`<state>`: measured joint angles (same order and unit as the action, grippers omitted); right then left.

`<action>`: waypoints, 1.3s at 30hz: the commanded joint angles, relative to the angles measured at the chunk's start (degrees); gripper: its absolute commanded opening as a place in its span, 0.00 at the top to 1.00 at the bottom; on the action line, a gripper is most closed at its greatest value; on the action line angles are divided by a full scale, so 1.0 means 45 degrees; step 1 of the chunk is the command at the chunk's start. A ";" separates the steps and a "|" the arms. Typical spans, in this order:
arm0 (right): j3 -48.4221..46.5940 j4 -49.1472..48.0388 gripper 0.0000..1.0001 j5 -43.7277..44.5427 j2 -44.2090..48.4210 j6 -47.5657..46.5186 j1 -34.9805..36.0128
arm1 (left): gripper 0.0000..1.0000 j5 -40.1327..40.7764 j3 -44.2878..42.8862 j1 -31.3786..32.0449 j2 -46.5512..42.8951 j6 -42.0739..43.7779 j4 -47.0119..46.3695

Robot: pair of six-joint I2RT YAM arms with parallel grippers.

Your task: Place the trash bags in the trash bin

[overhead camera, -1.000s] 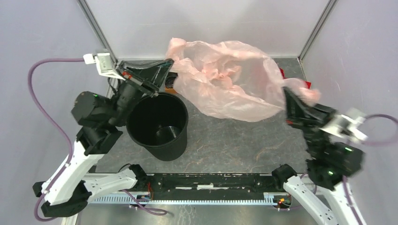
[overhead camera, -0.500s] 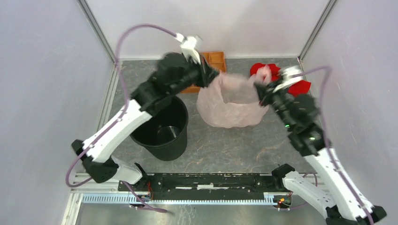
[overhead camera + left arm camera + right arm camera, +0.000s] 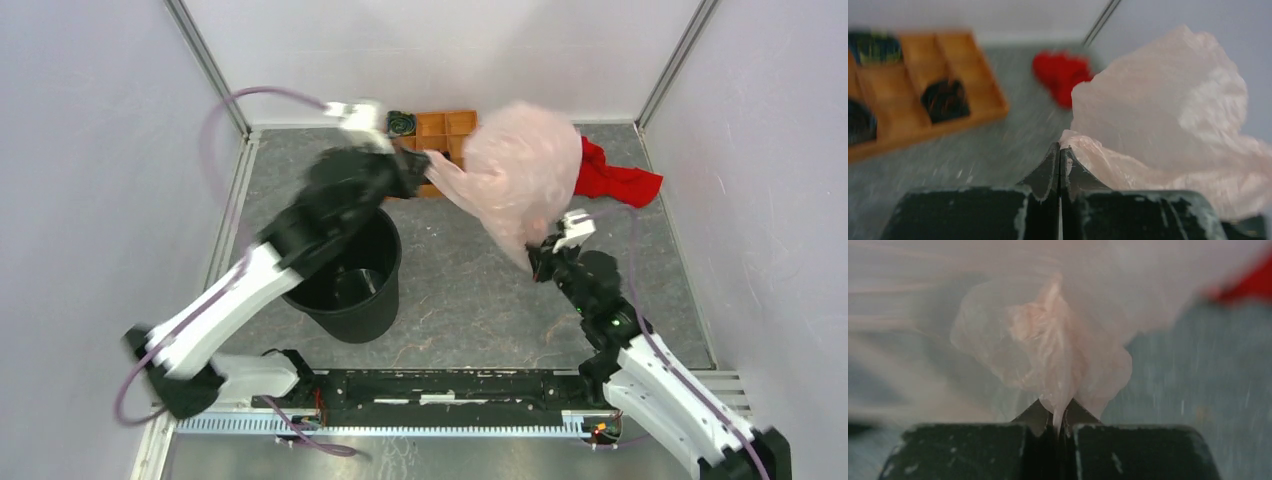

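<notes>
The pale pink trash bag (image 3: 525, 165) billows in the air over the back middle of the table, stretched between both grippers. My left gripper (image 3: 428, 160) is shut on the bag's left edge; in the left wrist view the film (image 3: 1168, 130) leaves the closed fingertips (image 3: 1060, 148) to the right. My right gripper (image 3: 537, 262) is shut on the bag's lower corner, and the right wrist view shows a pinched twist of film (image 3: 1048, 350) rising from its tips (image 3: 1058, 416). The round black trash bin (image 3: 340, 268) stands upright at the left, under the left arm, with the bag outside it.
An orange compartment tray (image 3: 445, 130) with dark items sits at the back, partly behind the bag. A bright red cloth (image 3: 615, 180) lies at the back right. Grey walls with metal posts close in the left, back and right sides.
Both arms moved fast. The bag was spread wide, then gathered and ballooned upward. The right gripper dropped toward the table's middle; the left arm's gripper shifted slightly right near the tray.
</notes>
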<state>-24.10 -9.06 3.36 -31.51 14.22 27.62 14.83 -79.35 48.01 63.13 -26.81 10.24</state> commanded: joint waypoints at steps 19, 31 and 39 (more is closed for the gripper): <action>-0.1767 0.1223 0.99 -0.0218 0.0134 -0.0268 -0.0015 | 0.98 0.2617 0.0598 0.0259 0.0253 -0.1503 0.2755; -1.0264 0.2636 0.99 -0.1446 -0.2620 -0.0753 -0.0024 | 0.98 -0.6794 -0.4340 -0.0063 0.1314 -0.1427 -0.1955; -0.5210 -0.0358 0.96 -0.0908 -0.0044 -0.0542 -0.0015 | 0.98 -0.0089 0.0039 -0.0070 -0.0826 -0.1860 -0.0888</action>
<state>-63.40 -13.17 -7.57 -31.29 12.38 27.62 -6.66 -85.89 48.01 57.58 -33.71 -3.79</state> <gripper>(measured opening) 0.038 0.025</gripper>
